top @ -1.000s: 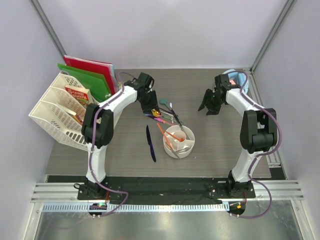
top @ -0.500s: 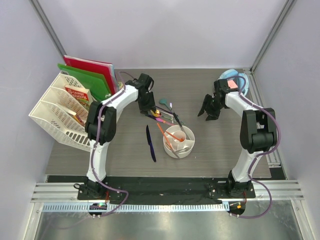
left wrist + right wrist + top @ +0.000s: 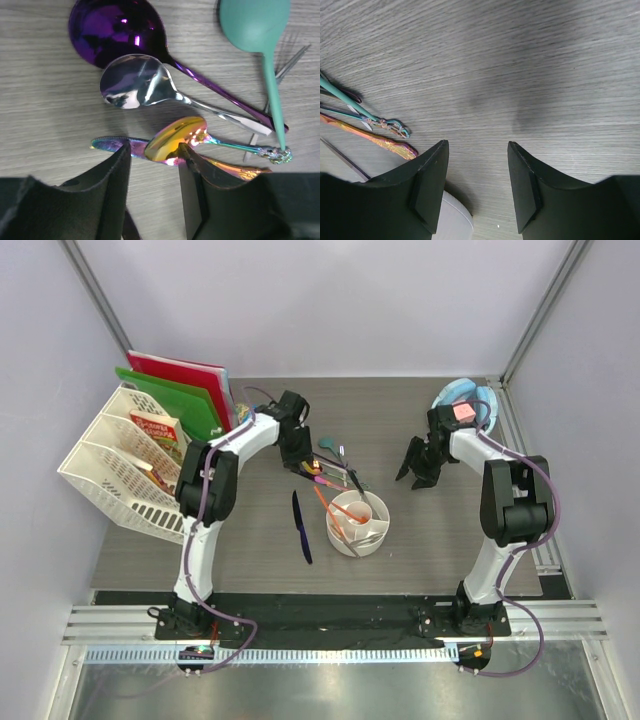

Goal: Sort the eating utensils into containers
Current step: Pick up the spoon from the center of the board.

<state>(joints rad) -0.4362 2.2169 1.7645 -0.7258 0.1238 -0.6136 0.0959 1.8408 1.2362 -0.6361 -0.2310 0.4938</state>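
The white round divided cup (image 3: 358,523) stands mid-table with an orange spoon and a silver piece in it. A dark blue knife (image 3: 301,526) lies to its left. A pile of utensils (image 3: 333,468) lies behind the cup. My left gripper (image 3: 298,464) is open, low over the pile's left end. In the left wrist view its fingers (image 3: 152,155) straddle the iridescent gold spoon's bowl (image 3: 175,144) and the iridescent knife tip (image 3: 111,145). A silver spoon (image 3: 137,87), purple spoon (image 3: 117,32) and teal spoon (image 3: 255,22) lie beyond. My right gripper (image 3: 415,472) is open and empty over bare table (image 3: 477,150).
A white lattice rack (image 3: 115,465) with books and red and green folders stands at the left. A light blue bowl with a pink cube (image 3: 462,405) sits at the back right. The cup's rim (image 3: 452,216) and several utensil handles (image 3: 382,122) show left of my right gripper.
My left gripper has crept slightly nearer the pile's left end. My right arm has shifted a little toward the front, uncovering more of the blue bowl.
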